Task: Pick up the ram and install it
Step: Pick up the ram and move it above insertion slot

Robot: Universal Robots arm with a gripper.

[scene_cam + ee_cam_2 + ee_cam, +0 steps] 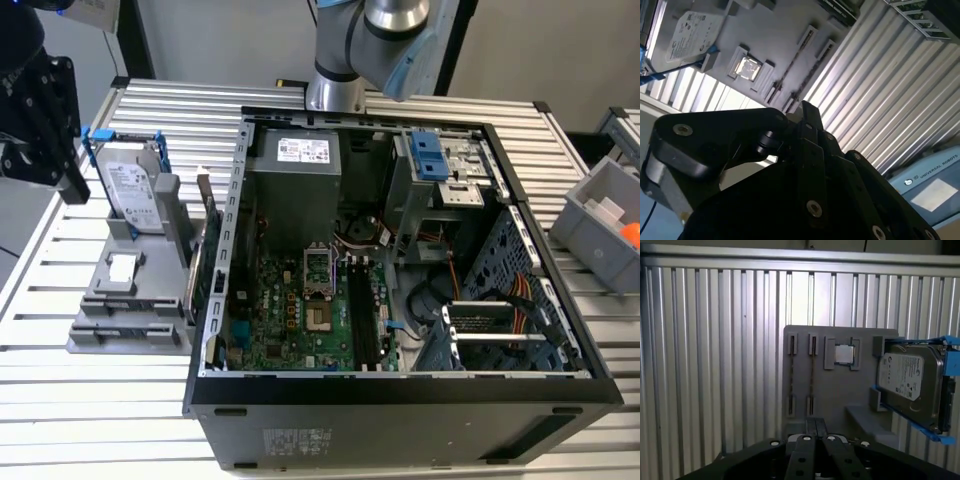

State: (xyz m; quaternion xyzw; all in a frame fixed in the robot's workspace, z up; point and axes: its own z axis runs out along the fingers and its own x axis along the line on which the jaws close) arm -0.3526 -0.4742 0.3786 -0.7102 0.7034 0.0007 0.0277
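The claw (815, 425) is clenched on nothing: in both wrist views its two dark fingers (808, 432) lie pressed flat against each other with no gap between them, and they touch no part. It hangs clear above the grey holder (835, 405), with the fingertips roughly in line with the holder's pair of narrow slots. The ram (812, 375) sits in one of those slots and shows edge-on as a thin brownish strip, with a second strip (792, 375) in the slot just beside it. On the same holder, a small square processor chip (844, 354) rests in its own recess next to the slots. Past the chip, a hard drive (910, 385) in blue rails stands propped against a grey block. The holder lies on the ribbed metal bench (100, 400), toward the exterior view's left. The open computer case (400, 410) lies just beside it on the exterior view's right, with the green motherboard (300, 310) exposed inside. The arm's pale grey joints (370, 40) rise behind the case.
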